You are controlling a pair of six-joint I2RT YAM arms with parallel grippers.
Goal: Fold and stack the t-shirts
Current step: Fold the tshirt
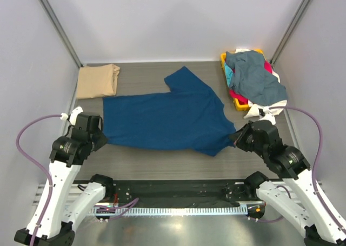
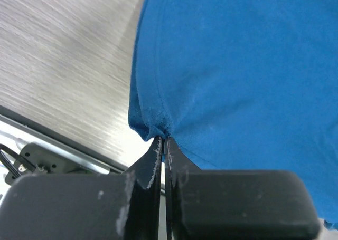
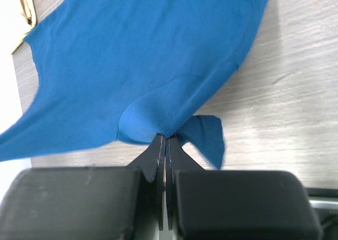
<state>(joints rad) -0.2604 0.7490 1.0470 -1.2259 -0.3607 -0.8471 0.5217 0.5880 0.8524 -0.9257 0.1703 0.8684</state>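
Observation:
A navy blue t-shirt point(image 1: 167, 119) lies spread across the middle of the table, plain side up, one sleeve pointing to the back. My left gripper point(image 1: 104, 139) is shut on its near left hem corner point(image 2: 150, 126). My right gripper point(image 1: 235, 138) is shut on its near right edge point(image 3: 158, 121), by the sleeve. A tan t-shirt point(image 1: 97, 79) lies folded at the back left. A pile of unfolded tees, slate-blue point(image 1: 257, 78) on top with red, teal and white showing, fills a yellow bin at the back right.
The yellow bin point(image 1: 238, 101) stands against the right wall. Grey walls close in the left, right and back. A black rail with cables point(image 1: 173, 189) runs along the near edge between the arm bases.

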